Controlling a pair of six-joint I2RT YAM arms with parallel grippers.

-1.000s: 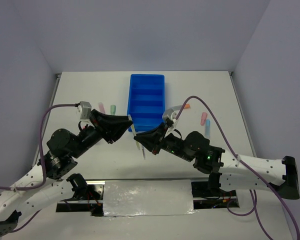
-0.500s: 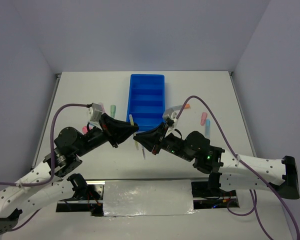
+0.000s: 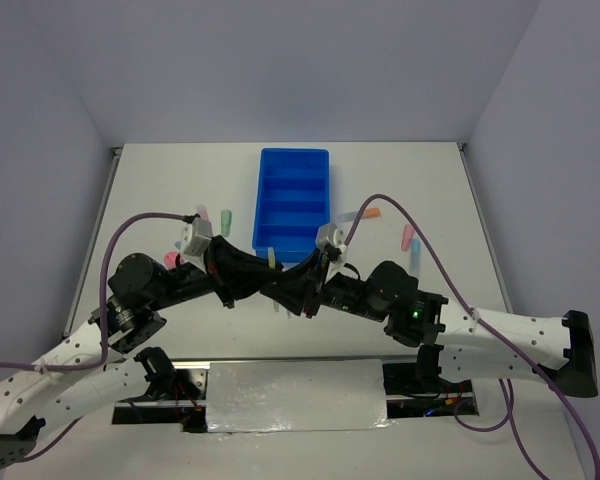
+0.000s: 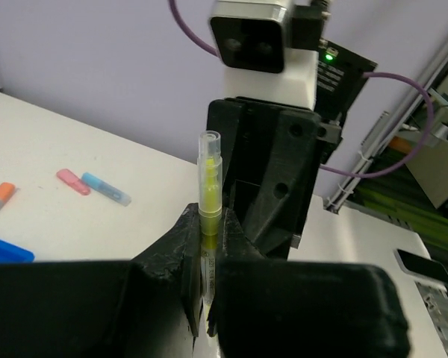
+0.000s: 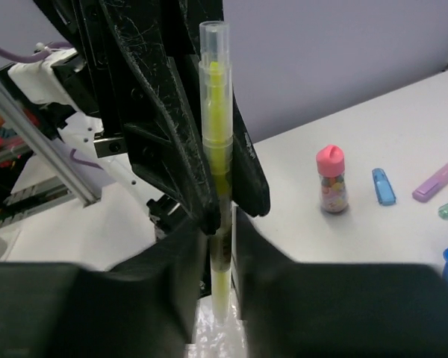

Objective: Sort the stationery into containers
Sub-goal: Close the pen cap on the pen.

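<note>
A thin yellow pen [image 3: 272, 262] stands upright just in front of the blue tray [image 3: 293, 200]. Both grippers meet on it. My left gripper [image 4: 207, 218] is shut on the pen [image 4: 208, 186], fingers tight on both sides. My right gripper [image 5: 220, 227] is slightly open around the same pen [image 5: 216, 134] lower down, facing the left one. In the top view the left gripper [image 3: 266, 281] and right gripper [image 3: 283, 284] touch tip to tip. The tray's compartments look empty.
Pink [image 3: 203, 214] and green [image 3: 226, 216] pieces lie left of the tray. An orange-grey marker [image 3: 361, 214], a pink piece [image 3: 407, 237] and a blue piece [image 3: 417, 255] lie right of it. A pink-capped bead bottle [image 5: 331, 179] stands by the left arm.
My left gripper has moved right to the pen that the right gripper held, and its fingers have closed on it. The right gripper has shifted slightly left. The pen stays upright.
</note>
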